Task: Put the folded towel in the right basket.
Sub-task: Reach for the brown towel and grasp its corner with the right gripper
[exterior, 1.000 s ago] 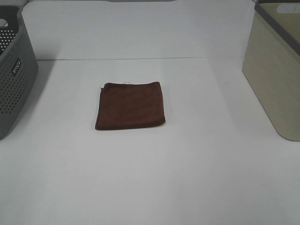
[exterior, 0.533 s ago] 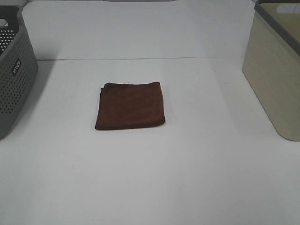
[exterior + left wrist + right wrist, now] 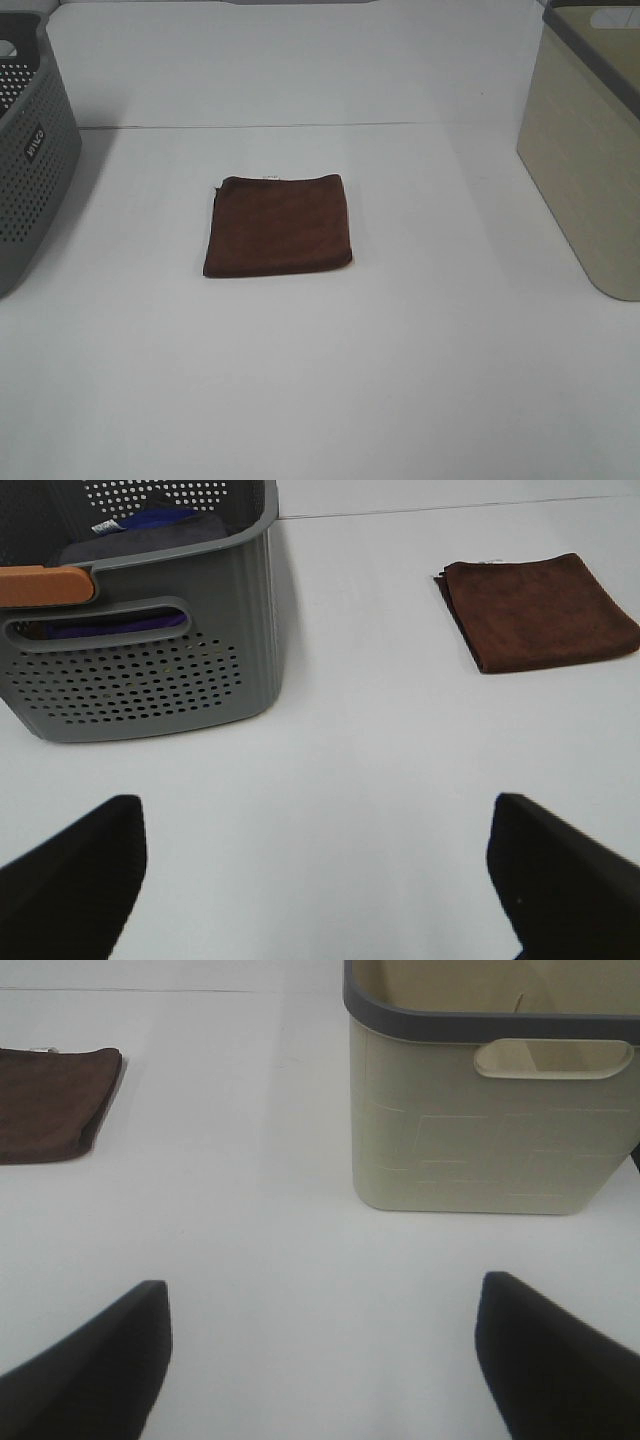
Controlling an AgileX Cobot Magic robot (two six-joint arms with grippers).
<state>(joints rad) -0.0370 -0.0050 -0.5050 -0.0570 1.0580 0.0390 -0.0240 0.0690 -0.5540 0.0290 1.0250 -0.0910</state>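
The folded towel [image 3: 279, 226] is dark brown, roughly square, and lies flat in the middle of the white table. It also shows in the left wrist view [image 3: 538, 610] and the right wrist view [image 3: 52, 1103]. The right basket [image 3: 590, 150], beige with a dark grey rim, stands at the right edge and shows in the right wrist view [image 3: 480, 1130]. My left gripper [image 3: 320, 880] is open and empty, well short of the towel. My right gripper [image 3: 325, 1360] is open and empty, in front of the beige basket. Neither gripper shows in the exterior high view.
A dark grey perforated basket [image 3: 28, 170] with a small white logo stands at the left edge. In the left wrist view it [image 3: 140, 670] holds purple and grey cloth and an orange piece. A seam [image 3: 300, 125] crosses the table behind the towel.
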